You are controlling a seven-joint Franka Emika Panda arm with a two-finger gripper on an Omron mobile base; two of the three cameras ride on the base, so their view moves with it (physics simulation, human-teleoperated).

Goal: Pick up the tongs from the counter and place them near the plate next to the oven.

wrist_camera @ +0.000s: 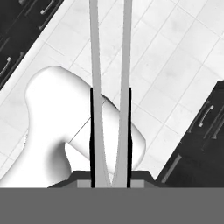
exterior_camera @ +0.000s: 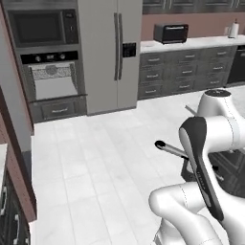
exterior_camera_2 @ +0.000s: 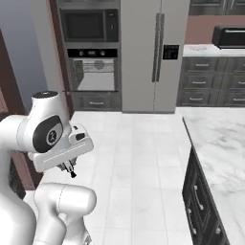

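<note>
Silver-armed tongs (wrist_camera: 110, 87) are held pinched between the 2 closed fingers (wrist_camera: 92, 135), carried clear above the tiled floor (exterior_camera: 95, 158) so they can be taken toward the distant oven (exterior_camera: 171, 33).

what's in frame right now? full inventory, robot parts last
tongs: 1, silver arms with black grips, held between the fingertips, over the floor
toaster oven: 1, dark grey, on the far counter
far counter: 1, white top, along the back wall
marble counter: 1, white with grey veins, right of the arm
fridge: 1, grey, two doors, back wall
wall oven: 1, dark, left of fridge
microwave: 1, dark, above wall oven
floor: white tiles
gripper: 1, dark tips, shut on the tongs
</note>
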